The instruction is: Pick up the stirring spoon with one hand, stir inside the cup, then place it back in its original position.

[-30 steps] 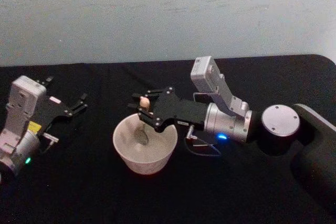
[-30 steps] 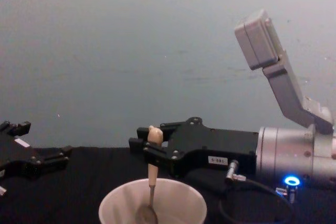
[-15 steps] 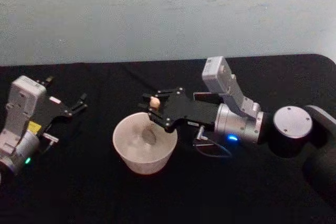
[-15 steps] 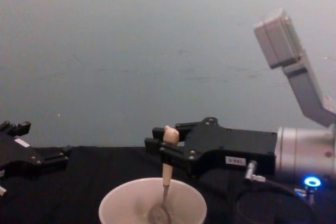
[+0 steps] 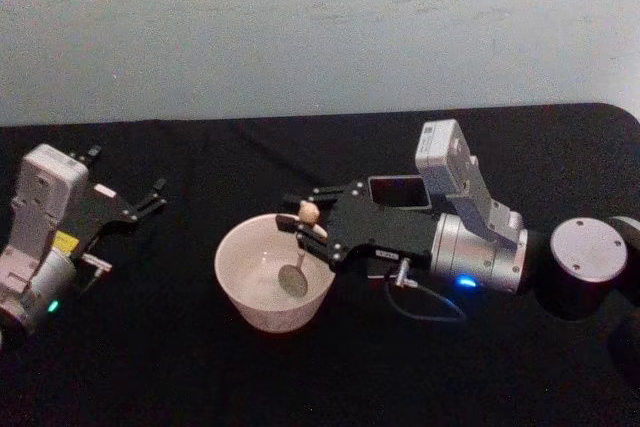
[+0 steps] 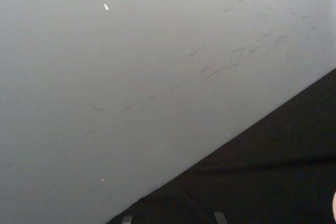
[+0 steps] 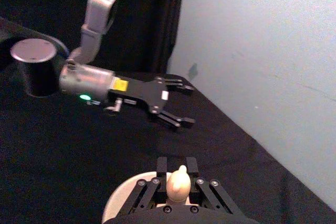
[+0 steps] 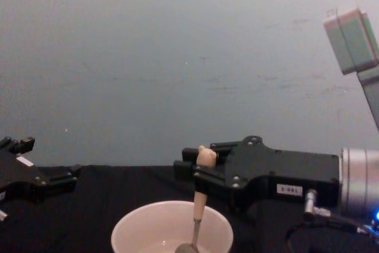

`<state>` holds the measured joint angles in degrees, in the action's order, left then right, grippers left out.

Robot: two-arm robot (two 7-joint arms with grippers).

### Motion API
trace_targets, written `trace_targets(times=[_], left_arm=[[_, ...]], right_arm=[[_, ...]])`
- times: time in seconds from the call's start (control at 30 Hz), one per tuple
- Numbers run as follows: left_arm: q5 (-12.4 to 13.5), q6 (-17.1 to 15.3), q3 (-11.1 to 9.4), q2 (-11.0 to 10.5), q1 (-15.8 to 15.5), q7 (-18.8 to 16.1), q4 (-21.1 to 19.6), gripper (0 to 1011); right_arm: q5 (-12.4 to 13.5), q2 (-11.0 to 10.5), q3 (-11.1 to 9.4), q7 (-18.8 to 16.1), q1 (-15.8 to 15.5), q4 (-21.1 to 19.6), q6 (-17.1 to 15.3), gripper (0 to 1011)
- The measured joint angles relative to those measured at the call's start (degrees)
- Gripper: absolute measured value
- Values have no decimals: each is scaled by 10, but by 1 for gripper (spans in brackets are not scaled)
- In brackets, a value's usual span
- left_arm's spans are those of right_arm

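One spoon (image 5: 293, 280), one cup (image 5: 248, 309), two claws. The right claw (image 5: 301, 220), clamped on the spoon above the cup, has shifted rightward. The left claw (image 5: 130, 170) sits parked far to its left, fingers apart.

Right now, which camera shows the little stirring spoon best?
The head view: the stirring spoon shows whole, knob to metal bowl, inside the cup, pinched by the right tool. The chest view shows the handle, its bowl partly cropped; the right wrist view sees its knob.

Black-covered table (image 5: 150, 347) is seen. Behind the table, a pale grey wall (image 5: 300, 27) is set, marked with faint scratches (image 6: 236, 64) and a white fleck (image 6: 106, 7). A dark curtain (image 7: 152, 14) is hung beyond the table.
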<state>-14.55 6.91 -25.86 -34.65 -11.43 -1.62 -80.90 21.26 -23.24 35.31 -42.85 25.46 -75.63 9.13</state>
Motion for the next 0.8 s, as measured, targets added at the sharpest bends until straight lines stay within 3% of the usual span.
trace_targets(times=[0.33,0.8], left_arm=[[0,0,0,0,0,0,0,1001],[0,0,0,0,0,0,0,1001]], right_arm=[[11,-6,15,-14,-9,-23,-1,213],[-1,42,25,15,24,29,5,213]])
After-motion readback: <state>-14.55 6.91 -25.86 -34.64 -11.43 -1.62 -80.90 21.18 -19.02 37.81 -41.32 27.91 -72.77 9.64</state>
